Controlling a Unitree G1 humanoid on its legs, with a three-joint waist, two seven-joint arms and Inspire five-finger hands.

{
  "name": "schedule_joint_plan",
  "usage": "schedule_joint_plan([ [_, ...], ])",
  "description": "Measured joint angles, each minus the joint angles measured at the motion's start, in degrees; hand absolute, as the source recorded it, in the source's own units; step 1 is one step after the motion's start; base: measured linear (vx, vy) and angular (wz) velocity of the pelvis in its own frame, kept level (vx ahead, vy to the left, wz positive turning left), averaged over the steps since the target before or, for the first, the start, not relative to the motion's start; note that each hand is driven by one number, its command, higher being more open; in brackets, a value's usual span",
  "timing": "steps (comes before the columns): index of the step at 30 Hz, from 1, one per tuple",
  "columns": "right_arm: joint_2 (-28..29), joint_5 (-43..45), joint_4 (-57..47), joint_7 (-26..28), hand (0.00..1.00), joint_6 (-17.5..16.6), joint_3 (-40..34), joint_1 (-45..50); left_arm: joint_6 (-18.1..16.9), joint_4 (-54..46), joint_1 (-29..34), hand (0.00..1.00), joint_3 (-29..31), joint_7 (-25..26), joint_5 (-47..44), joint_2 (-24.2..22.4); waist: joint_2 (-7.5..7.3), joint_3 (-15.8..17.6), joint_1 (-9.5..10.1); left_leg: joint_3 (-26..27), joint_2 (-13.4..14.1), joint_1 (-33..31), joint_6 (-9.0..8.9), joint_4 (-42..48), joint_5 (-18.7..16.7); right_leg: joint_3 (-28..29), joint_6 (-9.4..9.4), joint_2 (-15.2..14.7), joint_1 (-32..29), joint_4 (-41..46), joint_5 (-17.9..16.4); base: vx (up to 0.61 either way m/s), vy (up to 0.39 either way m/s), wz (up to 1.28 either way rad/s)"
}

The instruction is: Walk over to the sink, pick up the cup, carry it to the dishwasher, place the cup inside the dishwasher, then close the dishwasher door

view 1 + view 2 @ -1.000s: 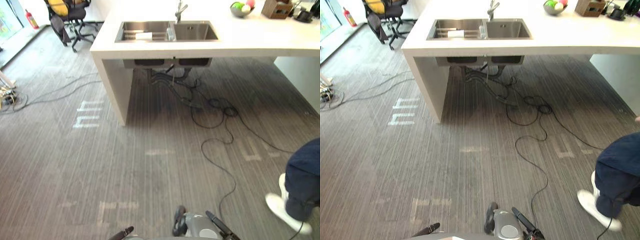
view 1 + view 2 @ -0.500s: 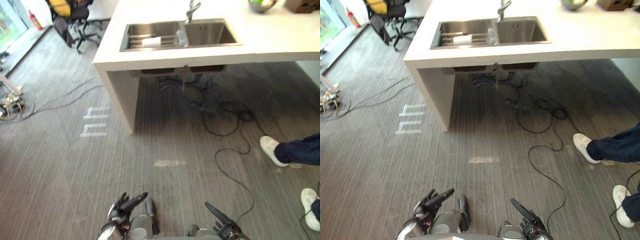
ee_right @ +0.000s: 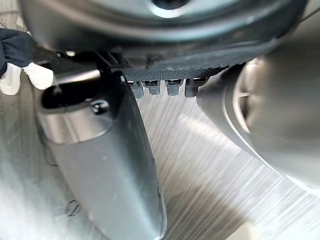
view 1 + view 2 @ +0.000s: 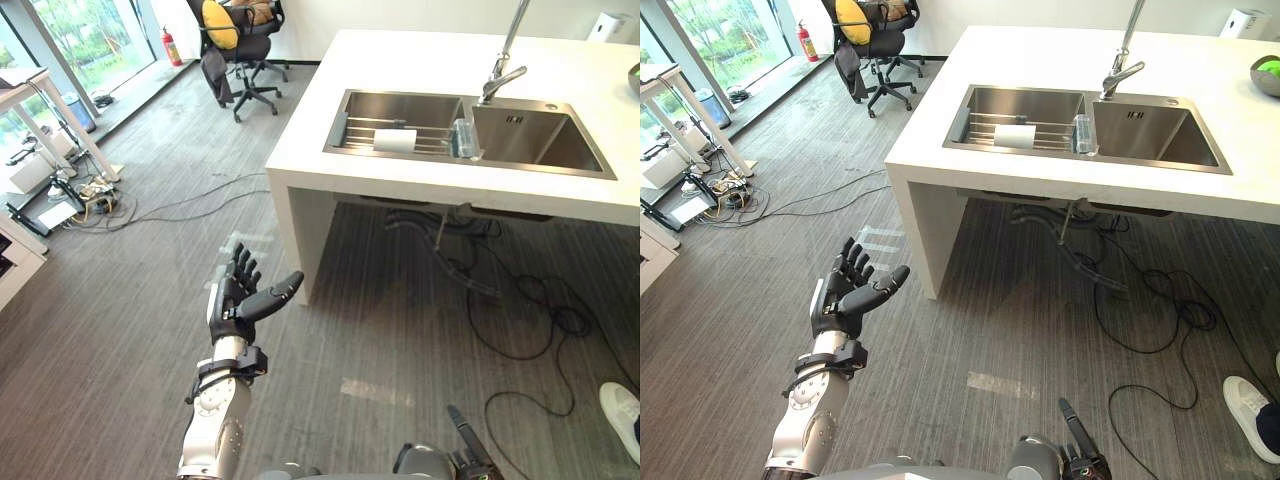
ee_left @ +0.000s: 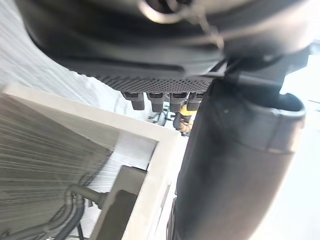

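Observation:
A clear glass cup (image 4: 463,138) stands upright at the divider of the steel double sink (image 4: 350,118), just under the tap (image 4: 503,60). A white cylinder (image 4: 394,141) lies on its side on the rack in the left basin. My left hand (image 4: 238,297) is raised over the floor, close beside the counter's corner (image 4: 290,190), fingers spread and straight, holding nothing. In the left wrist view its thumb (image 5: 235,165) stands before the counter's edge. My right hand (image 4: 1072,438) hangs low, fingers straight and empty; its thumb (image 3: 100,165) points at the floor.
Black cables (image 4: 520,320) trail over the floor under and in front of the counter. An office chair (image 4: 240,50) and a fire extinguisher (image 4: 175,47) stand far left, a white desk (image 4: 30,95) with more cables to the left. A person's white shoe (image 4: 1248,400) is at right.
The camera has come closer to the counter and swung left. My left hand has risen from the bottom edge to mid-height, fingers spread. The person's legs have gone off to the right.

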Motion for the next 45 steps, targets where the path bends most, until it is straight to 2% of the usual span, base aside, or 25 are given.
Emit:
schedule_joint_plan([
  [1,0.61,-0.66,-0.22,1.00,1.00,0.20,0.23,0.53,-0.35,0.00,-0.32,1.00,-0.85,-0.23,-0.31,0.31,-0.15,0.04,-0.41,-1.03,1.50,-0.69,-2.02,3.16,-2.59,1.47,0.81,1.41,0.29,-9.17,2.02,0.18,-0.337,0.42],
  [2,1.65,-1.41,-0.40,1.99,1.00,1.12,0.44,2.16,-0.67,-0.49,-0.49,1.00,-1.81,-1.09,-1.46,1.37,-2.34,-0.07,-0.81,-2.51,1.55,-0.89,-3.25,6.65,-5.86,3.30,0.20,1.29,1.51,-17.12,10.91,0.20,-0.372,0.42],
  [3,2.40,-1.82,-0.26,2.39,1.00,1.95,0.61,3.06,-0.74,-0.78,-0.47,1.00,-2.07,-1.84,-1.90,2.11,-3.65,-0.27,-0.88,-3.01,1.36,-0.58,-4.11,8.11,-7.25,3.76,1.63,0.96,2.55,-18.33,10.49,0.29,-0.482,0.29],
  [4,1.55,-2.52,-0.28,2.54,1.00,2.93,0.34,3.64,-0.49,-0.74,0.20,1.00,-2.43,-2.58,-2.62,0.11,-1.43,-0.59,-1.11,-3.48,4.50,-0.28,-5.43,9.96,-8.75,2.24,1.14,3.82,4.53,-19.20,8.70,0.21,-0.332,0.09],
  [5,0.87,-7.84,0.87,8.68,1.00,7.97,-0.97,6.72,3.94,0.47,-3.15,1.00,-4.02,-7.43,-3.41,4.38,-1.44,-3.03,-1.61,-3.86,5.51,-0.10,-5.82,1.87,-3.68,-0.20,0.46,10.27,11.23,-41.26,20.18,0.16,-0.240,0.01],
  [16,1.67,-8.21,0.30,9.01,1.00,5.51,-0.93,7.31,5.43,-4.90,-6.86,1.00,-6.05,-7.56,-5.59,3.00,-1.11,-3.90,-1.94,-2.22,5.43,-0.17,-5.41,0.71,-4.23,0.97,0.71,9.59,8.52,-38.45,19.18,-0.01,-0.008,-0.06],
  [19,1.60,-10.16,-0.14,8.86,1.00,4.25,-0.92,7.49,5.92,-7.49,-9.56,1.00,-6.56,-8.05,-6.81,2.90,0.27,-5.86,-3.34,-1.82,6.27,0.56,-5.57,-0.63,-4.32,1.34,0.75,10.20,7.17,-36.06,17.06,0.09,-0.048,-0.10],
  [21,1.17,-10.95,-0.59,8.59,1.00,3.78,-0.78,8.04,5.96,-9.04,-10.97,1.00,-6.37,-8.04,-6.81,2.96,2.19,-7.18,-4.11,-1.20,8.24,1.31,-6.90,-0.65,-4.64,1.17,0.58,11.82,7.02,-34.50,14.50,0.18,-0.061,-0.11],
  [22,1.26,-12.15,-0.35,8.07,1.00,3.49,-0.42,7.94,5.93,-9.94,-11.53,1.00,-5.91,-7.95,-6.82,3.07,2.11,-7.56,-4.06,-0.65,8.97,-0.50,-7.78,6.28,-5.16,1.23,0.22,12.30,7.80,-34.47,13.16,0.25,-0.112,-0.09],
  [23,1.01,-12.61,-0.32,7.42,1.00,3.49,0.53,8.23,6.02,-10.49,-11.64,1.00,-5.58,-7.46,-6.75,2.75,1.98,-7.35,-4.24,-1.27,10.93,-5.93,-7.89,20.60,-4.77,1.12,-0.58,12.59,10.07,-35.36,12.92,0.25,-0.140,-0.13],
  [24,0.48,-12.75,-0.42,7.43,1.00,3.54,1.15,8.50,6.08,-10.98,-11.61,1.00,-5.19,-7.34,-6.71,2.25,2.60,-6.91,-4.05,-1.58,12.48,-8.22,-7.49,27.69,-3.77,1.21,-0.39,13.34,11.59,-35.73,12.86,0.21,-0.217,-0.28],
  [25,-0.87,-13.69,-0.55,7.43,1.00,3.86,1.99,8.86,6.04,-11.95,-11.49,1.00,-4.08,-7.02,-6.34,1.57,4.60,-5.69,-3.42,-2.38,15.89,-11.69,-6.47,39.68,0.90,1.99,-1.08,15.81,15.17,-36.49,11.70,0.23,-0.190,-0.54],
  [26,-1.70,-14.64,-0.19,7.41,1.00,4.45,2.31,8.97,5.74,-12.67,-10.62,1.00,-2.45,-6.85,-5.48,1.23,5.18,-5.33,-3.11,-3.44,18.31,-14.20,-5.70,48.08,9.74,3.50,-2.35,17.38,18.52,-37.77,10.25,0.32,-0.187,-0.62],
  [27,-1.61,-14.69,-0.09,7.43,1.00,4.74,2.44,8.90,5.18,-12.74,-10.02,1.00,-1.26,-6.85,-5.22,1.20,5.18,-5.21,-3.08,-4.58,18.72,-15.89,-6.27,52.40,9.97,4.15,-2.77,17.76,20.86,-38.79,9.56,0.29,-0.138,-0.50],
  [28,-1.63,-14.65,-0.10,7.42,1.00,4.76,2.39,8.75,4.94,-12.77,-9.80,1.00,-0.76,-6.87,-4.84,1.14,5.09,-5.15,-3.07,-4.36,18.45,-16.88,-6.19,53.51,6.79,4.62,-2.99,17.79,22.08,-39.15,9.07,0.30,-0.122,-0.39],
  [29,-1.86,-14.61,-0.15,7.42,1.00,4.77,2.38,8.09,4.40,-12.78,-9.54,1.00,-0.44,-7.16,-4.43,1.22,4.61,-4.82,-2.94,-3.11,16.97,-18.69,-5.15,51.90,0.88,5.60,-3.05,17.53,23.93,-40.31,8.41,0.26,-0.097,-0.50],
  [30,-1.99,-14.62,-0.09,7.45,1.00,4.79,2.37,6.94,4.10,-12.93,-9.13,1.00,-0.13,-7.91,-4.41,1.33,4.13,-4.50,-2.18,-0.77,14.79,-19.58,-4.97,45.14,-2.31,6.88,-3.07,16.97,25.17,-41.70,8.35,0.25,-0.070,-0.56],
  [31,-2.07,-14.67,-0.06,7.53,1.00,4.79,2.39,6.31,4.03,-13.22,-8.85,1.00,-0.02,-7.97,-4.38,1.38,3.99,-4.46,-1.80,0.67,13.57,-19.59,-5.02,40.20,-2.77,7.57,-3.06,16.71,25.34,-42.26,8.36,0.24,-0.020,-0.60],
  [33,-2.19,-16.95,0.22,7.70,1.00,4.76,2.47,4.08,3.66,-13.95,-7.74,1.00,0.17,-7.65,-3.28,1.60,3.86,-4.31,-1.71,2.20,7.15,-19.81,-5.24,16.91,-0.02,9.79,-2.27,15.87,26.67,-43.84,8.07,0.31,0.036,-0.48],
  [34,-2.18,-17.10,0.25,7.70,1.00,4.76,2.50,3.96,3.67,-14.00,-7.62,1.00,0.15,-7.52,-3.27,1.67,3.87,-4.32,-1.69,1.92,6.48,-19.69,-5.32,14.69,0.80,9.97,-1.86,15.80,26.76,-43.90,8.11,0.31,0.076,-0.46],
  [36,-2.49,-18.37,0.36,7.67,1.00,5.04,2.49,3.72,3.71,-16.37,-5.73,1.00,0.14,-6.06,-3.32,1.88,4.99,-4.25,-1.42,1.28,4.92,-17.57,-6.79,2.02,13.99,12.17,0.22,17.13,27.68,-43.79,6.38,0.29,0.105,-0.50],
  [37,-2.56,-18.35,0.52,7.50,1.00,5.08,2.41,3.71,3.78,-16.84,-5.63,1.00,0.19,-5.93,-3.34,1.99,5.44,-4.07,-1.27,1.31,5.69,-16.95,-2.96,1.68,15.98,12.43,0.56,17.86,28.41,-43.73,5.60,0.33,0.136,-0.34],
  [38,-1.50,-18.27,0.89,6.69,1.00,5.06,2.42,3.84,3.95,-17.08,-5.61,1.00,0.46,-5.86,-3.37,2.85,3.30,-3.69,-1.20,2.47,4.20,-15.61,-0.83,1.53,15.10,12.21,1.29,16.16,29.16,-43.11,4.31,0.25,0.106,-0.14],
  [40,-0.18,-18.18,1.35,6.76,1.00,5.00,1.53,3.86,4.10,-17.32,-5.57,1.00,1.11,-5.94,-3.35,2.83,0.90,-3.53,-0.77,3.84,2.10,-14.77,-0.37,-0.78,14.08,11.72,2.33,14.15,29.07,-42.93,3.22,0.26,0.088,-0.03],
  [45,-0.72,-18.21,2.07,6.12,1.00,4.52,1.84,3.91,6.41,-17.33,-4.05,1.00,5.84,-7.00,-5.17,4.84,0.12,-3.42,-0.06,5.40,-1.32,-11.85,1.16,-3.50,12.37,9.46,3.30,11.04,30.90,-44.13,3.32,0.24,0.020,-0.10],
])
